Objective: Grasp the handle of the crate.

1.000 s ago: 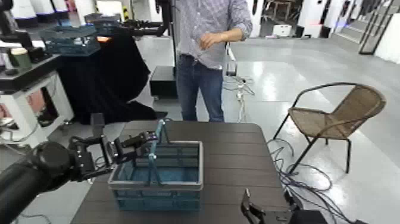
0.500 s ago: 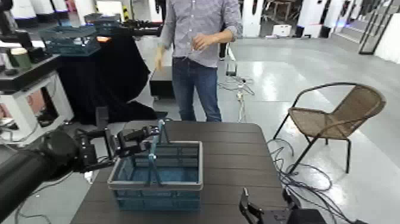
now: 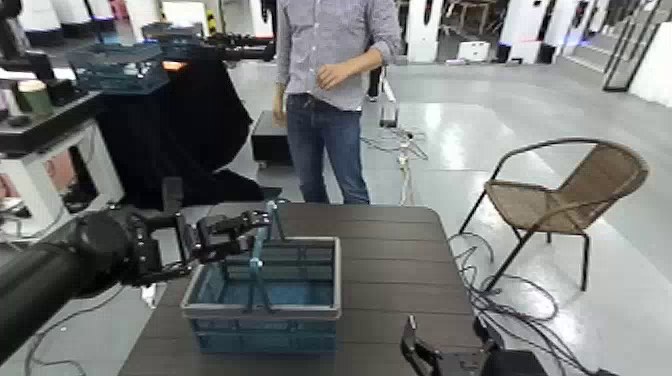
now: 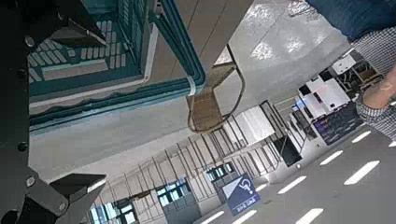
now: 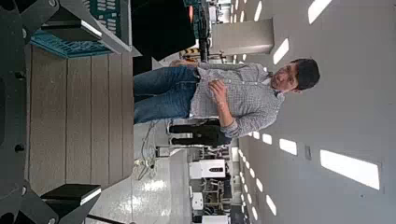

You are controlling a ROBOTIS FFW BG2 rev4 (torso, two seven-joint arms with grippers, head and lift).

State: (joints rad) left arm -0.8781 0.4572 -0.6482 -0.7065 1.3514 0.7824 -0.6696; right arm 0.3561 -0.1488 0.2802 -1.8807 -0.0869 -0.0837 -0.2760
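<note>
Crate [image 3: 262,295] sits on tabletop [image 3: 390,270], handle [image 3: 260,245] upright above its left half. Left gripper [image 3: 252,222] just beside handle's blue sleeve, jaws wide. Judgement: centre sleeve between jaws before closing, avoid pushing hoop sideways. Right gripper [image 3: 420,358] parked well right of crate, jaws apart

A dark brown slatted table [image 3: 400,270] carries the teal-blue crate [image 3: 262,305], which sits on its left half near the front edge, while the right half of the tabletop shows only bare planks running crosswise.
</note>
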